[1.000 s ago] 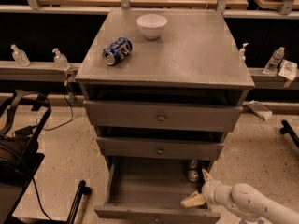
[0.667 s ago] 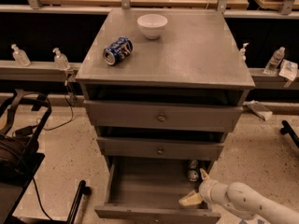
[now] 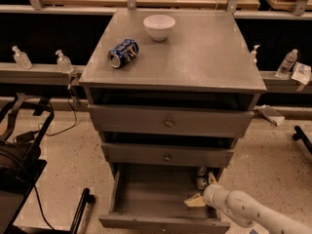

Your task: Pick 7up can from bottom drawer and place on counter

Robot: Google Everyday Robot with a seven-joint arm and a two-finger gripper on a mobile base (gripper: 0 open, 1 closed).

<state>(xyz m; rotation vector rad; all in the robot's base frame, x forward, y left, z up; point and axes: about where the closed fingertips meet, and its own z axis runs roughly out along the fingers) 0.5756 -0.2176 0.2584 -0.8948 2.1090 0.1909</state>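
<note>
The bottom drawer (image 3: 146, 199) is pulled open at the foot of the grey cabinet. The 7up can (image 3: 201, 177) stands at its back right corner, mostly shadowed under the middle drawer, with only its silver top and a pale side showing. My gripper (image 3: 200, 189) reaches in from the lower right on a white arm. It sits inside the drawer just in front of the can, open, with one tan finger (image 3: 195, 201) pointing left and the other beside the can. The counter (image 3: 195, 52) is the cabinet's flat grey top.
A blue can (image 3: 123, 52) lies on its side on the counter's left, and a white bowl (image 3: 159, 27) stands at its back. Two shallower knobbed drawers (image 3: 168, 123) are shut above. Black equipment and cables (image 3: 19, 145) are at the left. Bottles stand on side ledges.
My gripper has shifted slightly left and deeper into the drawer, toward the can. Nothing else has moved.
</note>
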